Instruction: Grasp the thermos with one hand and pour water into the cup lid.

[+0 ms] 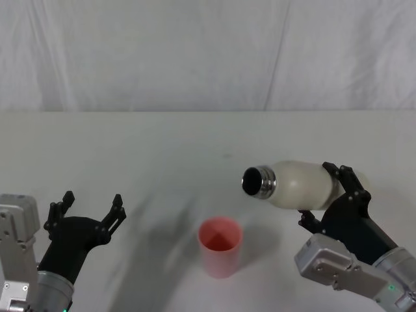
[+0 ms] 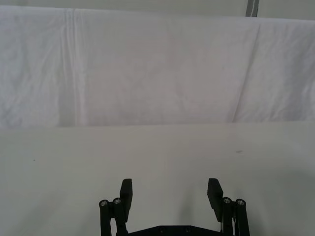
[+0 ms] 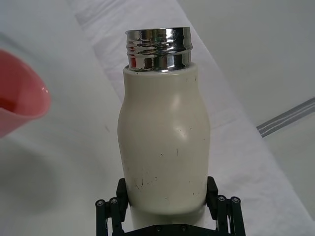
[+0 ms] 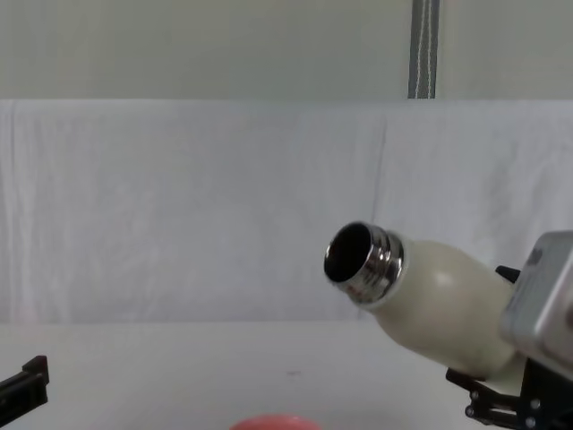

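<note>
One white cloth hangs behind the white table (image 1: 162, 149); right hand (image 1: 333, 195) pinches the tilted thermos (image 1: 296, 184), left hand (image 1: 91, 211) spread.

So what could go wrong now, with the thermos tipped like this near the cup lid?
1. In the head view the thermos mouth sits up and to the right of the cup lid, not over it, so water may land on the table.
2. The right hand grips only the thermos base, so the smooth bottle might slip when tilted further.
3. The cup lid is small and nothing holds it; the left hand waits open, apart.
</note>
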Tool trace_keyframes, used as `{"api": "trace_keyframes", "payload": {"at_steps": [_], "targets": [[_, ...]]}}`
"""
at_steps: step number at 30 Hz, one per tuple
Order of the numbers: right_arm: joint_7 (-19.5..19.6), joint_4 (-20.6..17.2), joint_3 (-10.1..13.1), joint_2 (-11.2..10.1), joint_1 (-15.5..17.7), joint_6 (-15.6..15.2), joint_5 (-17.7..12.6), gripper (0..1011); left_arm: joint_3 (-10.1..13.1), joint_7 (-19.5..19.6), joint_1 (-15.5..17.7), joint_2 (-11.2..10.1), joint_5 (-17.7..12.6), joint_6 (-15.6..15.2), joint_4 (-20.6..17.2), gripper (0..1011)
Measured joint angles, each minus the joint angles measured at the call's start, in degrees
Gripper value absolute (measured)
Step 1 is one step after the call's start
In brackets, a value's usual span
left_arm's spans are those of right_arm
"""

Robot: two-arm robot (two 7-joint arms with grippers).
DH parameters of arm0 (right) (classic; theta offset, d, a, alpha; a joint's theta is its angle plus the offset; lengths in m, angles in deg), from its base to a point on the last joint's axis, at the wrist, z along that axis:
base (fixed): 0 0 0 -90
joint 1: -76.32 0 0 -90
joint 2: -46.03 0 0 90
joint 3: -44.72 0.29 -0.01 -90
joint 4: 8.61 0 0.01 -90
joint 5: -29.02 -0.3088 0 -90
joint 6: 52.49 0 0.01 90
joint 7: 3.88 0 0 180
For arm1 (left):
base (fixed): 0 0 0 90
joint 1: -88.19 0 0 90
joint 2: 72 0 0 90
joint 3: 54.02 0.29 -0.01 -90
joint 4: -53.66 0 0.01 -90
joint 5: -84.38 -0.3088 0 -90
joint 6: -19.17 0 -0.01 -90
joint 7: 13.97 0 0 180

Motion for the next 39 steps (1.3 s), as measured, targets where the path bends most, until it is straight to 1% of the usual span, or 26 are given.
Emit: {"api": "trace_keyframes", "payload": {"at_steps": [6,12,19,24,39], "targets": [[0.9,1.0,-0.6,-0.5,-0.3,-0.1,2.4,952,0.0,0.0,0.0,0.0,0.0,0.0,0.0,1001],[1.6,1.9,-0.9,-0.7,-0.6,-0.2,3.7,952,0.0,0.0,0.0,0.0,0.0,0.0,0.0,1001],[2.4,2.7,-1.8,-1.2,-1.3,-0.5,6.1,952,0.0,0.0,0.0,0.0,0.0,0.0,0.0,1001],[2.6,3.0,-2.2,-1.4,-1.8,-0.5,6.8,952,0.0,0.0,0.0,0.0,0.0,0.0,0.0,1001],[2.6,3.8,-3.0,-1.5,-2.8,-0.2,7.0,952,0.0,0.0,0.0,0.0,0.0,0.0,0.0,1001]]}}
